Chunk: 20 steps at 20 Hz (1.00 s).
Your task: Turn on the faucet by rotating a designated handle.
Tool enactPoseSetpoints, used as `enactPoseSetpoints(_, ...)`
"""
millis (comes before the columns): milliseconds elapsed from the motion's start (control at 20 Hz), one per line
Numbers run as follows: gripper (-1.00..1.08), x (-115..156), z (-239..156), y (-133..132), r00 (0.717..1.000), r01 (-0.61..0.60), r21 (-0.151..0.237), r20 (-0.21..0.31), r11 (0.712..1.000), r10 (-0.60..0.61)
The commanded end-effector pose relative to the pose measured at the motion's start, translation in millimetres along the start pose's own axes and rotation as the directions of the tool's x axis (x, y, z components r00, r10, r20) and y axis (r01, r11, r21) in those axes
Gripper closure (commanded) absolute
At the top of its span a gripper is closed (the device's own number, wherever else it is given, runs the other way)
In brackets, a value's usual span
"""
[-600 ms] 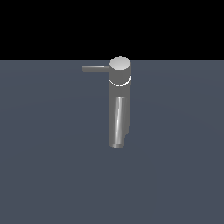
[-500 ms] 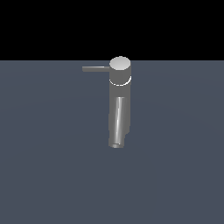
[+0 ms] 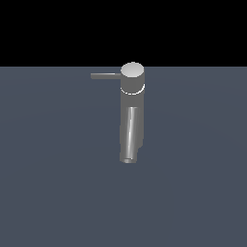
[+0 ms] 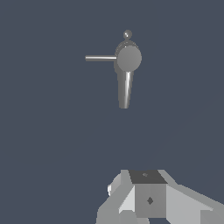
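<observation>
Plain dark grey-blue bench [image 3: 53,193] fills the lower part of the exterior view, under a black band. At the bottom edge of the wrist view, the gripper [image 4: 146,205] body is seen; jaws lie out of frame, so their state cannot be told. Well beyond, the faucet [image 3: 131,116] stands at centre, spout [image 3: 129,137] toward the camera. The handle [image 3: 105,75] projects toward the frame's left from the cap [image 3: 132,70].

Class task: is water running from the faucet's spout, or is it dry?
Dry as far as the pictures show: nothing leaves the spout of the faucet. The handle juts sideways from the cap, untouched.
</observation>
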<state>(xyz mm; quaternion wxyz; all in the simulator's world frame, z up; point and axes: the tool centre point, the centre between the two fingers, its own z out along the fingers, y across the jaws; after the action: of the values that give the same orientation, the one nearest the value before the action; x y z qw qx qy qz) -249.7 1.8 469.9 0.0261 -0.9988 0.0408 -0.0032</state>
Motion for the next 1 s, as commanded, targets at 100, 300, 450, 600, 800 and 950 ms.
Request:
enactPoseSetpoints(100,1.08,3.4,11.5,-6.9,0.997,-0.070,0.020,-0.022,0.997,0.071)
enactPoseSetpoints(300,1.08,8.8,25.5,-15.4,0.986,-0.157,0.047,-0.047,0.986,0.159)
enactPoseSetpoints(450,1.08,14.7,37.7,-22.9,0.969,-0.233,0.074,-0.068,0.970,0.238)
enactPoseSetpoints(600,1.08,21.9,50.4,-30.6,0.943,-0.311,0.103,-0.087,0.945,0.320)
enactPoseSetpoints(800,1.08,32.9,66.4,-40.2,0.899,-0.408,0.144,-0.109,0.902,0.424)
enactPoseSetpoints(950,1.08,41.9,77.5,-46.7,0.859,-0.474,0.174,-0.122,0.863,0.496)
